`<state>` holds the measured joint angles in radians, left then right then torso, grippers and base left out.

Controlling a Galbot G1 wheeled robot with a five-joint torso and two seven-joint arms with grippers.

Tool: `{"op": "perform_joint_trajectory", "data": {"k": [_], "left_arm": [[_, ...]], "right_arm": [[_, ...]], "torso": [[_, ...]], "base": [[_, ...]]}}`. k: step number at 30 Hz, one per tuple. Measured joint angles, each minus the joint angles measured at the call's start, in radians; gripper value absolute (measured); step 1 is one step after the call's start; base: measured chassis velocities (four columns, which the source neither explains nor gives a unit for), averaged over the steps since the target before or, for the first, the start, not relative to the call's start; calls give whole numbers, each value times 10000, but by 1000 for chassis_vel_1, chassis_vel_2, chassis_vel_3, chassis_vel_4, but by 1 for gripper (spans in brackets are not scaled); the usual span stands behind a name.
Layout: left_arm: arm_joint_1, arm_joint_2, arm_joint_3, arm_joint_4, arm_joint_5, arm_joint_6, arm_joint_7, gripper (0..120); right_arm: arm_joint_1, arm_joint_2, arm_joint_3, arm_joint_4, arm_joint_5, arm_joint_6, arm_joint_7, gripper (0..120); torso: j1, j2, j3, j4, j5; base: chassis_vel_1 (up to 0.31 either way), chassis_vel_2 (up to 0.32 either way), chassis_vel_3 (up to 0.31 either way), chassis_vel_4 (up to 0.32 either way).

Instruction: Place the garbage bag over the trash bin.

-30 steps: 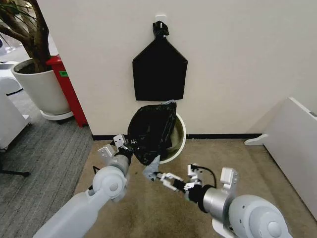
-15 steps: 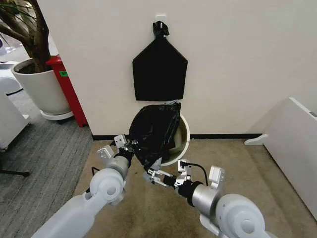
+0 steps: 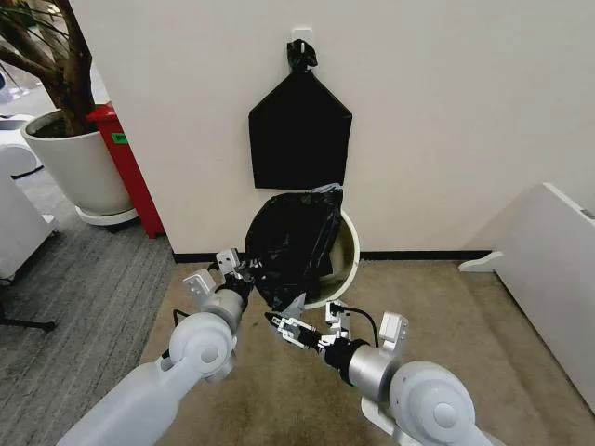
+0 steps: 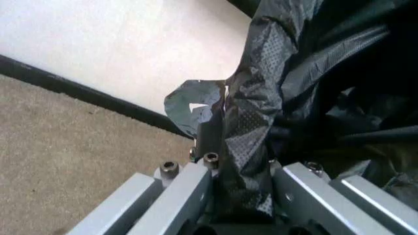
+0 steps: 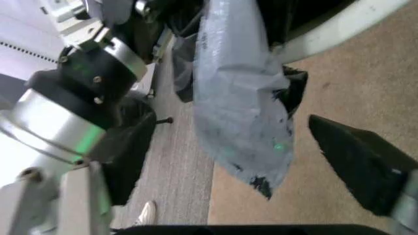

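The glossy black garbage bag [image 3: 290, 243] hangs crumpled over the left side of the mouth of the cream-white trash bin [image 3: 350, 253], which stands tipped against the wall. My left gripper [image 3: 244, 275] is shut on the bag's left edge; in the left wrist view the film [image 4: 313, 63] is pinched between the metal jaws of the left gripper [image 4: 242, 171]. My right gripper [image 3: 282, 325] is open just below the bag's lower flap [image 5: 242, 112]. One black fingertip [image 5: 356, 166] stands apart from that flap, near the bin's rim [image 5: 326, 29].
A flat black bag [image 3: 299, 130] hangs knotted on the wall above the bin. A white plant pot [image 3: 79, 167] and a red stand [image 3: 125, 167] are at the left. A white panel [image 3: 548, 269] leans at the right. Beige carpet lies around the bin.
My right arm has swung left and forward, bringing its gripper under the bag's lower flap. The bag's top has risen slightly over the bin's mouth. My left gripper has kept its hold.
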<state>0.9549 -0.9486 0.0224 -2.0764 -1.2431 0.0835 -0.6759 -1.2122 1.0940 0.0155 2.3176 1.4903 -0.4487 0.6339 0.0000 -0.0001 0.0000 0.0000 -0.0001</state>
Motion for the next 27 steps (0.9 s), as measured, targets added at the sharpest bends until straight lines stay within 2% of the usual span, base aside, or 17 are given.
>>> {"op": "perform_joint_trajectory", "data": {"k": [2,4,8,9,10,14,16,18,22,27], "left_arm": [[-29,0,1,3,-27,1,4,0],[-46,-1,1,7,-51,3,4,0],[-115,-7,-10,23,-157,11,-18,0],[-123,-6,-19,28,-165,13,-21,0],[-131,-2,-29,37,-172,15,-23,0],[-132,9,-54,51,-188,21,-23,0],[-130,16,-75,68,-189,25,-23,0],[-129,17,-85,73,-190,26,-23,0],[-113,14,-128,82,-200,26,-20,0],[-107,-5,-283,85,-403,19,-33,0]], "right_arm": [[0,-6,-22,-20,-61,28,-5,70],[-2,-17,-50,-52,-135,41,-5,67],[-68,-54,-93,-223,-452,82,-12,48],[-86,-62,-93,-224,-462,93,-5,47],[-99,-75,-95,-224,-471,108,20,39],[-104,-104,-102,-187,-473,158,93,30],[-112,-159,-97,-93,-465,185,215,19],[-118,-180,-89,-59,-460,191,274,15],[-191,-261,13,28,-446,208,576,0],[-430,-425,250,35,-435,166,864,0]], "torso": [[0,0,0,0,0],[0,0,0,0,0],[0,0,0,-1,0],[0,0,0,0,0],[0,0,0,0,0],[0,0,0,0,0],[0,0,0,0,0],[0,0,0,0,0],[0,0,0,0,0],[0,1,0,-1,0]], "base": [[0,0,0,0],[0,0,0,0],[0,0,0,0],[0,0,0,0],[0,0,0,0],[0,0,0,0],[0,0,0,0],[0,0,0,0],[0,0,0,0],[0,0,0,0]]}}
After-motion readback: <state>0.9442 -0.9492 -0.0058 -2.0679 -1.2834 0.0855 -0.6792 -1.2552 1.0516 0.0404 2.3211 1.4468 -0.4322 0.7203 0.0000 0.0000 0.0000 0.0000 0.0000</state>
